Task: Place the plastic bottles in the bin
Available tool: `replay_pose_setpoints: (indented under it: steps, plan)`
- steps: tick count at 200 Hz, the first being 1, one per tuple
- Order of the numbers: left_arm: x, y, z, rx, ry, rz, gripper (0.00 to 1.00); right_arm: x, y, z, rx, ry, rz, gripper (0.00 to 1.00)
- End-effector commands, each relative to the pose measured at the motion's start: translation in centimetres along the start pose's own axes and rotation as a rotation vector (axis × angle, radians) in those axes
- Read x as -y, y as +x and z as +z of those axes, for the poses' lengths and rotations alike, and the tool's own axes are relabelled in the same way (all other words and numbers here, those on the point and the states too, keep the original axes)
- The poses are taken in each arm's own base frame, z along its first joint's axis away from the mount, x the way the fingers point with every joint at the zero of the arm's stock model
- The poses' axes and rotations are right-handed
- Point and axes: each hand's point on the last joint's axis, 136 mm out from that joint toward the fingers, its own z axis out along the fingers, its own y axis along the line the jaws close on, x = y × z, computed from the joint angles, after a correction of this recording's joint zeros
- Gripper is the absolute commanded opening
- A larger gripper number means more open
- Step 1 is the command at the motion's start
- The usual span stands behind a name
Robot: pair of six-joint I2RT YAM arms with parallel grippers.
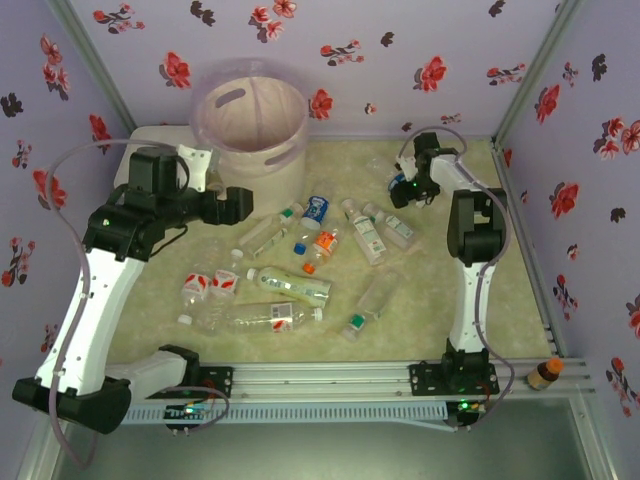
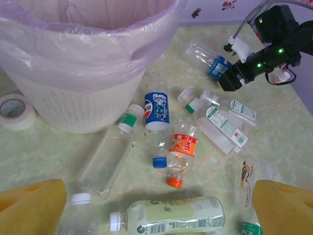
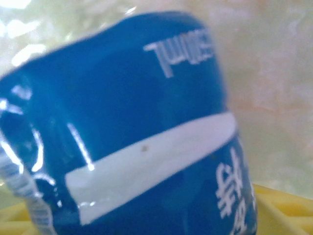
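Hardly begun, judging by the bin (image 1: 264, 168): nothing visible inside, about 12 plastic bottles (image 1: 290, 284) loose on the table (image 1: 420, 300) in front. Left gripper (image 1: 244, 206) just before the bin, wide open, empty. Right gripper (image 2: 229, 81) well right of the bin, at a blue-labelled bottle (image 3: 132, 127); grip impossible to tell.

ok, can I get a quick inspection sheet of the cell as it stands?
Surface: pale green marbled table, no spills seen.
Job's things: about a dozen plastic bottles lying loose mid-table. The bin is upright at far left with its pink liner fitted, no bottle seen inside.
Clutter: tape roll beside the bin, small brown bottle on the front rail.
Grippers: left gripper open, near the bin. Right gripper at a blue-labelled bottle, grip unclear.
Cables: clear hose loops off the left arm.
Surroundings: lilac flower-print walls, metal frame posts.
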Motion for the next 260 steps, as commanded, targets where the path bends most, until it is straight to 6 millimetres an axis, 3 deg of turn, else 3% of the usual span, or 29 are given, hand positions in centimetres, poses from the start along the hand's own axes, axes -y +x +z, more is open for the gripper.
replay_pose_setpoints:
  steps: [1,37,54,89,105,121,141,170,187,200,216,238,260]
  plan:
    - [0.5,-0.6,0.5,0.023,0.032,-0.005,0.97,-0.3,-0.7,-1.8,0.025,-0.011,-0.005,0.69]
    - [0.3,-0.7,1.2,0.019,0.026,-0.007,0.98,0.0,-1.7,-5.1,0.074,0.021,-0.006,0.58]
    - [0.3,-0.8,1.3,0.026,0.027,-0.012,0.98,0.3,-1.8,-7.1,0.096,0.056,0.0,0.57]
    - [1.0,-2.0,0.0,0.098,0.054,-0.054,0.98,1.2,-1.2,-12.7,0.171,0.151,0.043,0.55]
    - [1.9,-3.2,-0.5,0.167,0.112,-0.108,0.97,0.5,-0.9,-15.7,0.244,0.146,0.105,0.55]
    - [3.4,-4.4,-0.9,0.236,0.207,-0.178,0.96,-1.8,-0.5,-18.3,0.351,0.067,0.159,0.52]
    - [4.9,-6.2,-1.8,0.339,0.309,-0.23,0.96,-6.0,-0.3,-21.6,0.5,-0.078,0.185,0.49]
    - [6.5,-6.9,-2.3,0.398,0.377,-0.222,0.93,-14.6,0.1,-26.2,0.724,-0.222,0.074,0.43]
    - [7.9,-7.0,-2.1,0.426,0.414,-0.182,0.93,-20.4,0.8,-29.2,0.858,-0.394,0.012,0.38]
    - [8.9,-7.0,-1.6,0.423,0.439,-0.159,0.93,-23.6,1.5,-30.9,0.926,-0.515,0.001,0.34]
    - [10.5,-6.7,-0.8,0.411,0.476,-0.101,0.93,-26.4,2.1,-31.9,0.963,-0.621,-0.001,0.26]
    - [12.5,-5.8,0.5,0.377,0.507,-0.027,0.93,-28.8,3.3,-31.5,0.945,-0.656,-0.035,0.0]
    - [13.9,-5.2,1.7,0.363,0.542,0.003,0.92,-30.5,4.0,-31.5,0.948,-0.736,-0.029,0.0]
